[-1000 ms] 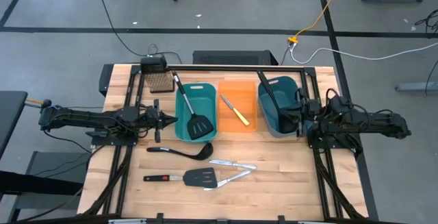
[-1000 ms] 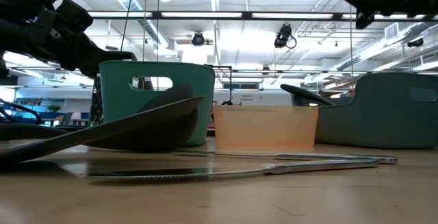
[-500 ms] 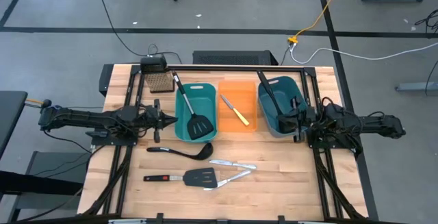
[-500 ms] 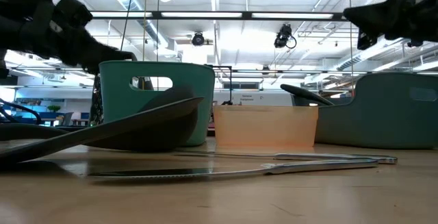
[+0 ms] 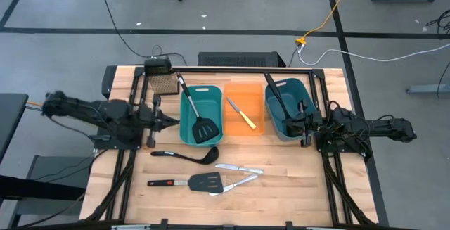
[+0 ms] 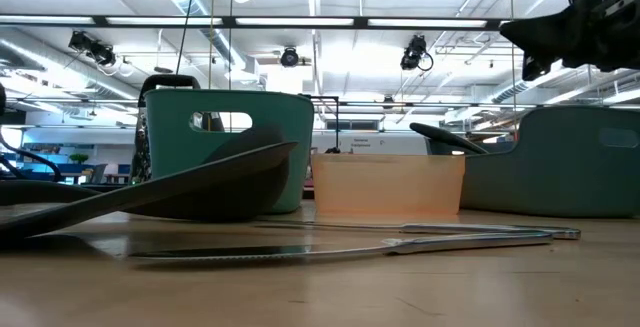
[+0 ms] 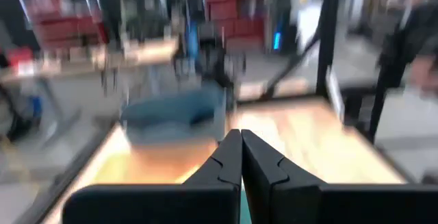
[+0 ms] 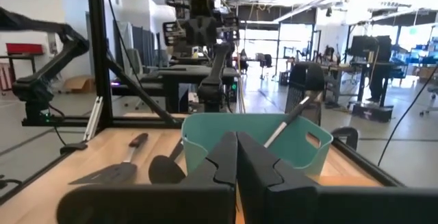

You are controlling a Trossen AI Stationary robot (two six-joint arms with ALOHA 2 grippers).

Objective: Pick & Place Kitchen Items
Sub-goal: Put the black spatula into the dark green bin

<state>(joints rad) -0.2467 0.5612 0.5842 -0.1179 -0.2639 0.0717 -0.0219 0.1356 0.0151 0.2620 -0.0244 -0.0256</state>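
My left gripper (image 5: 173, 122) hangs shut and holds nothing, to the left of the left teal bin (image 5: 188, 117). A black slotted spatula (image 5: 204, 127) lies in that bin, its handle sticking out over the far rim. The orange bin (image 5: 254, 121) holds a yellow-handled knife (image 5: 242, 115). My right gripper (image 5: 301, 126) is shut and holds nothing above the right teal bin (image 5: 281, 121), in which a black ladle (image 5: 274, 91) leans. On the table lie a black ladle (image 5: 188, 155), a red-marked spatula (image 5: 191, 182) and two silver knives (image 5: 239, 168).
A metal grater-like box (image 5: 163, 82) stands at the far left corner. Black frame rails (image 5: 330, 181) run along both sides of the wooden table (image 5: 295, 195). There is bare wood near the front edge and at the right of the loose utensils.
My left gripper has risen, leaving the low view upward. My right gripper has sunk a little above the right teal bin. Both have stayed shut, and no utensil has moved.
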